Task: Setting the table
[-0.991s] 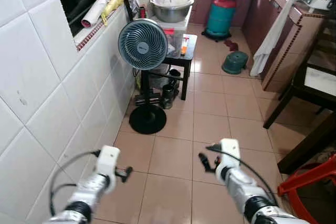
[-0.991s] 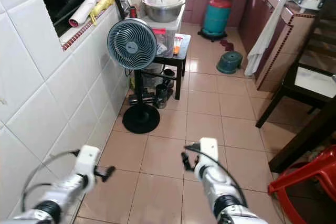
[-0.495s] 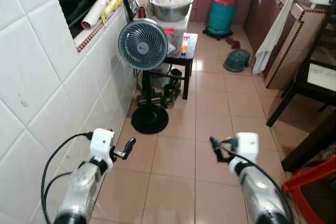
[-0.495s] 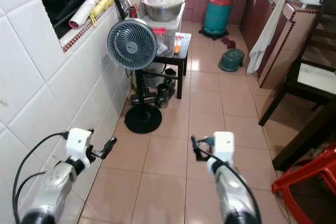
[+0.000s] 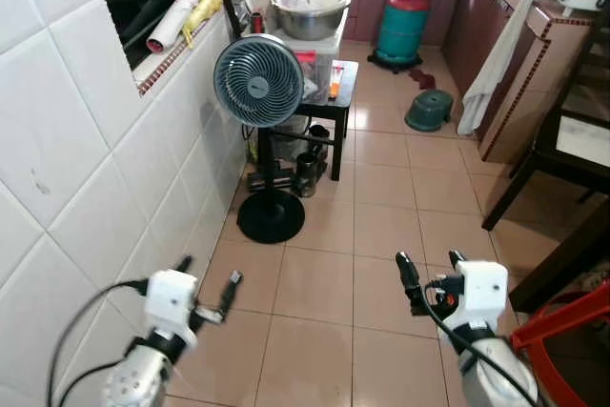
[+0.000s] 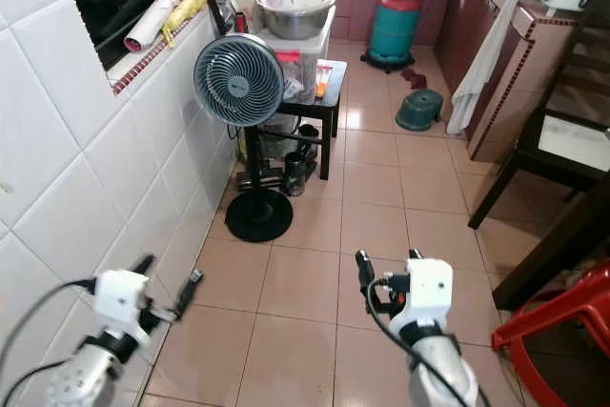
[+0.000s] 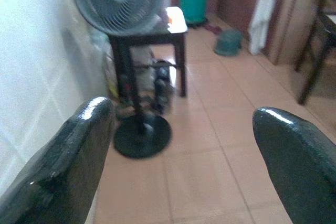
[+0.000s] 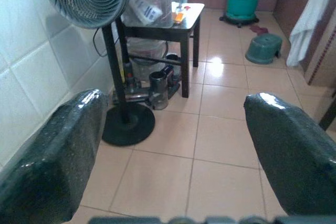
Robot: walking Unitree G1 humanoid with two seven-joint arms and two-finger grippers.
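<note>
I have both arms raised over bare floor tiles, the left gripper (image 5: 207, 285) near the wall and the right gripper (image 5: 428, 272) toward the chair (image 5: 568, 340), each spread wide and holding nothing. Far ahead, behind the fan (image 5: 258, 80), a steel bowl (image 5: 311, 19) heaped with white items sits on a clear bin (image 5: 319, 60) on the small table (image 5: 335, 98). I can't tell what the white items are.

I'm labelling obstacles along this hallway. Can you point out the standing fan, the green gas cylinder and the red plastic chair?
standing fan (image 5: 258, 81), left eye view, centre of its grille.
green gas cylinder (image 5: 401, 33), left eye view, its body.
red plastic chair (image 6: 548, 326), right eye view, its frame.
</note>
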